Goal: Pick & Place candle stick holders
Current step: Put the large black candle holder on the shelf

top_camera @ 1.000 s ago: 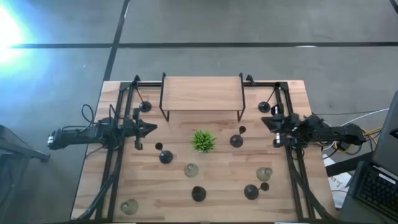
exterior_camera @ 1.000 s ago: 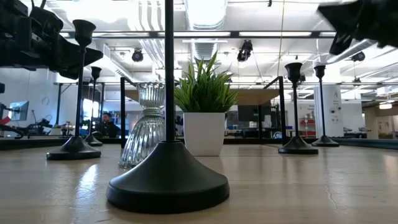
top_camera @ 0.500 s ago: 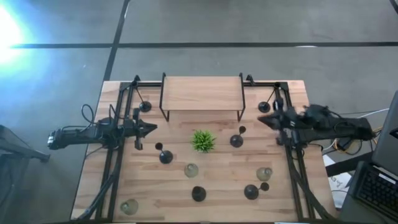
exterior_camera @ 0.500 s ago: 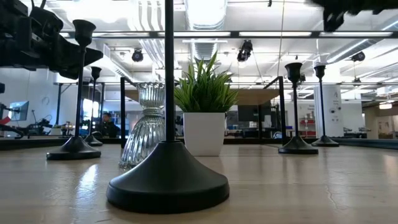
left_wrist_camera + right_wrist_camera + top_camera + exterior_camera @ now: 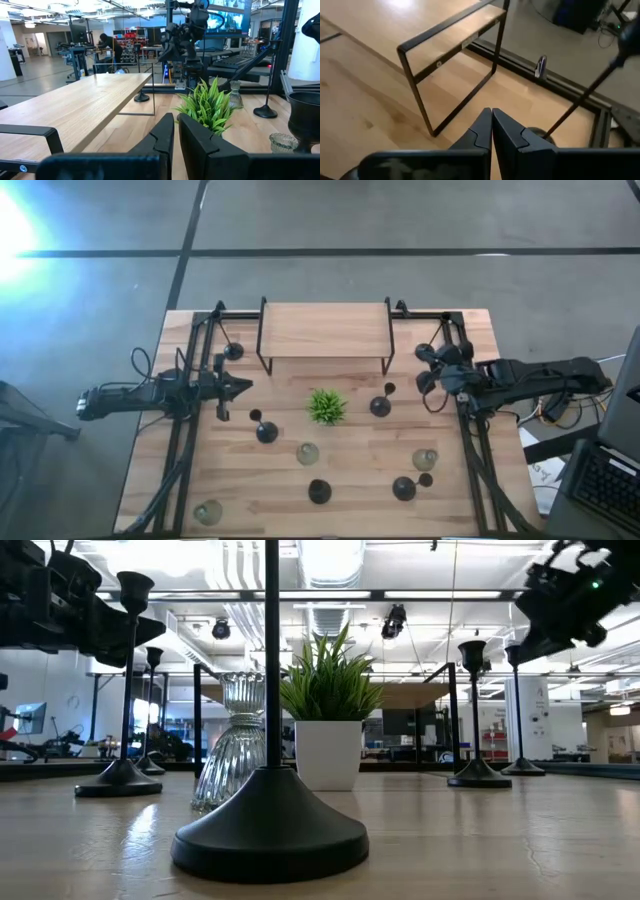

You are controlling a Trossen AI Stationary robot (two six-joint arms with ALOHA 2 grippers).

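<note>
High view: approach step, nothing lifted yet. Right gripper (image 5: 424,367) pinched fully shut and empty, hovering near the right leg of the wooden riser (image 5: 324,330), touching nothing. Nearest black candle holder (image 5: 426,352) just beyond the fingertips at the back right; another (image 5: 381,405) off to the inboard side, well apart. Next move likely calls for opening the jaws, dropping onto that stem, squeezing. Left gripper (image 5: 243,388) parked, nearly shut, empty, black holder (image 5: 224,414) just beside it.

high: overhead | low: tabletop-level | wrists: forward (all share table (image 5: 350,470))
</note>
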